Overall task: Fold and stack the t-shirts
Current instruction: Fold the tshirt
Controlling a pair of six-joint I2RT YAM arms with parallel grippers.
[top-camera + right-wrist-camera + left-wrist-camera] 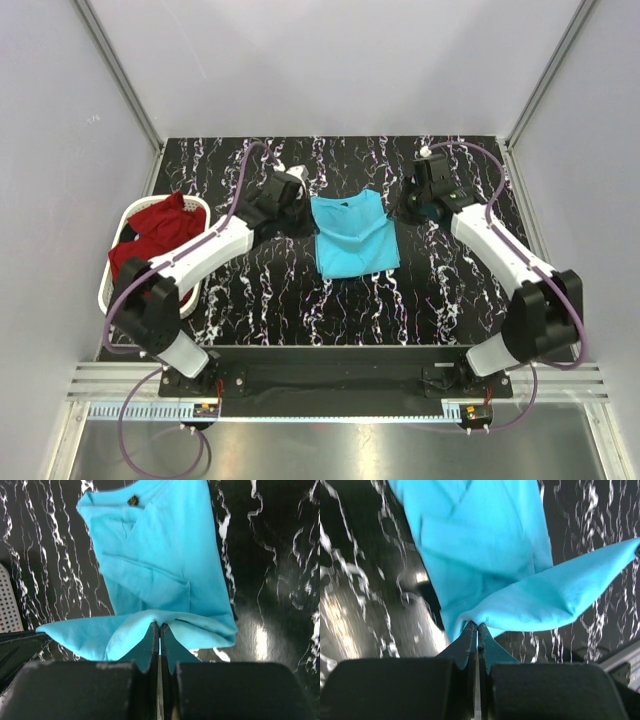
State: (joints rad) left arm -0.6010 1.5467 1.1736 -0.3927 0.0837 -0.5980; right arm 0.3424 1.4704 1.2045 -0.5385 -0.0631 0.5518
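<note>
The turquoise-blue t-shirt (352, 235) lies partly folded in the middle of the black marbled table. My left gripper (306, 203) is at its left side and my right gripper (398, 206) at its right side. In the left wrist view the left gripper (477, 625) is shut on a pinched edge of the turquoise t-shirt (485, 555). The right gripper (159, 625) is likewise shut on a fold of the turquoise t-shirt (150, 560), whose collar points away from it. The dark red t-shirt (160, 225) sits crumpled in the basket.
A white plastic laundry basket (108, 288) stands at the table's left edge, and its perforated wall (7, 605) shows at the left of the right wrist view. Grey walls and metal frame posts enclose the table.
</note>
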